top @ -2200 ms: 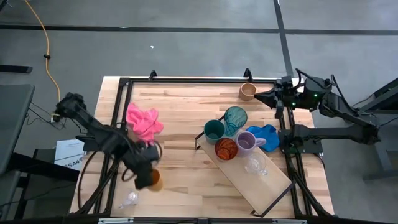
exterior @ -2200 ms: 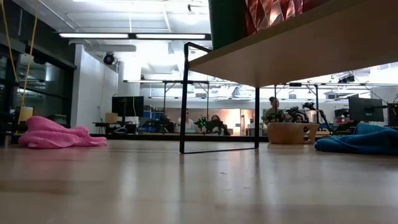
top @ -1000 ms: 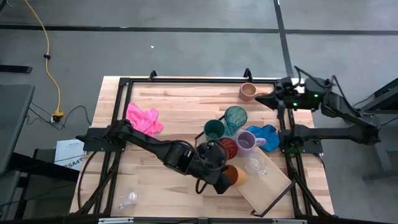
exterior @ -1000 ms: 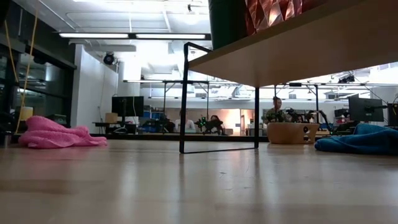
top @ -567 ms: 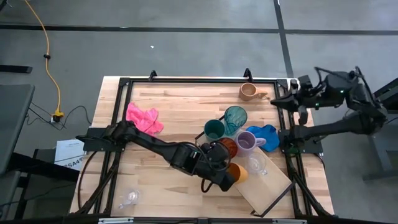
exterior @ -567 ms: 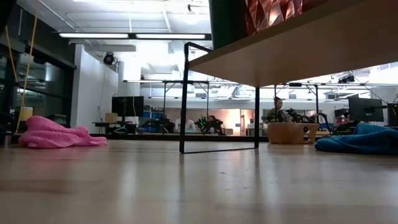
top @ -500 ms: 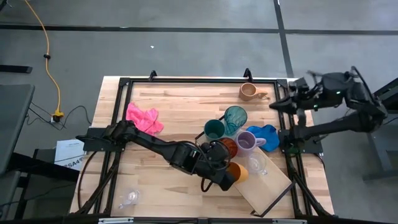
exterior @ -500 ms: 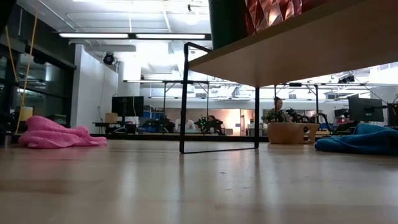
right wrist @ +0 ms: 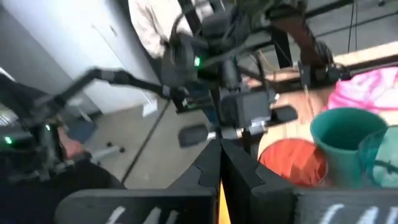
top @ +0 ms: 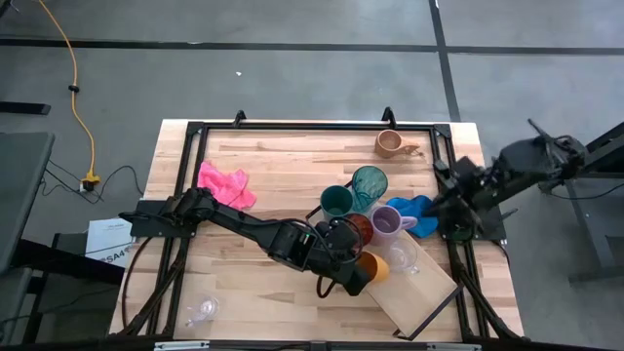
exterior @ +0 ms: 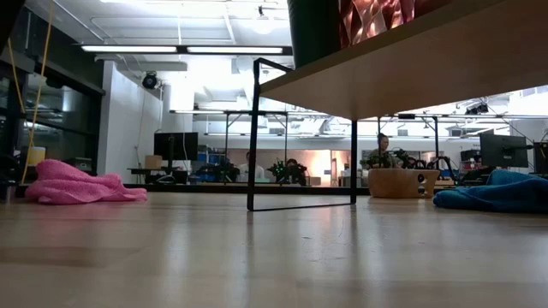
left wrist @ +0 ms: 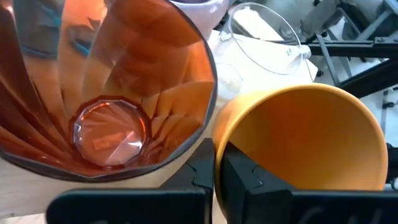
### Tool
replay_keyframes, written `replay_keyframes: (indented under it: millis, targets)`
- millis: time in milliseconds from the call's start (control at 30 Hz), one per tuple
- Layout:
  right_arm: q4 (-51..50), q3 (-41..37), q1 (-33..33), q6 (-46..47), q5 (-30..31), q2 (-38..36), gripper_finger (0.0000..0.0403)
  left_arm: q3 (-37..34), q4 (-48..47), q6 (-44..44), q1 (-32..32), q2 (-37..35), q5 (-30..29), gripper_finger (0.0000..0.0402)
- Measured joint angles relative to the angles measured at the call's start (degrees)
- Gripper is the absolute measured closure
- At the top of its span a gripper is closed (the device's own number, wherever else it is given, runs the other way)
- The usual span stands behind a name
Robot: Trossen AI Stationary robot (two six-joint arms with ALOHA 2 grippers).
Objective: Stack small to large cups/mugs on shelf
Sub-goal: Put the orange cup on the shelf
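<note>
The shelf (top: 414, 278) lies slanted on the wooden table (top: 283, 175), its long side running from the table's middle toward the near right corner. The left gripper (top: 353, 276) is clenched on the rim of a yellow mug (top: 372, 267), held tipped over the shelf, mouth pointing along it. Right beside it stands an orange ribbed glass (left wrist: 99, 87), shiny inside. A green cup (top: 335, 203), teal tumbler (top: 369, 182), purple mug (top: 386, 221) and clear glass (top: 402, 257) stand by the shelf's far end. A tan mug (top: 389, 143) sits well apart. The right gripper (top: 441, 200) is shut, near the blue cloth (top: 417, 209). A pink cloth (top: 224, 185) lies left of the shelf. Behind is a bright room (exterior: 214, 103).
</note>
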Motion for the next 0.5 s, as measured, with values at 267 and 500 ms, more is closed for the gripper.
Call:
replay_keyframes:
  millis: [267, 500]
  targets:
    - [-3.1, -0.1, 6.4, 2.9, 8.4, 1.9, 0.0403, 0.0, 0.0, -0.7, -0.1, 0.0, 4.8, 0.0401]
    - [-3.0, -0.1, 6.8, 3.8, 9.3, 1.9, 0.0403, 0.0, 0.0, -1.0, 0.1, 0.0, 4.2, 0.0401]
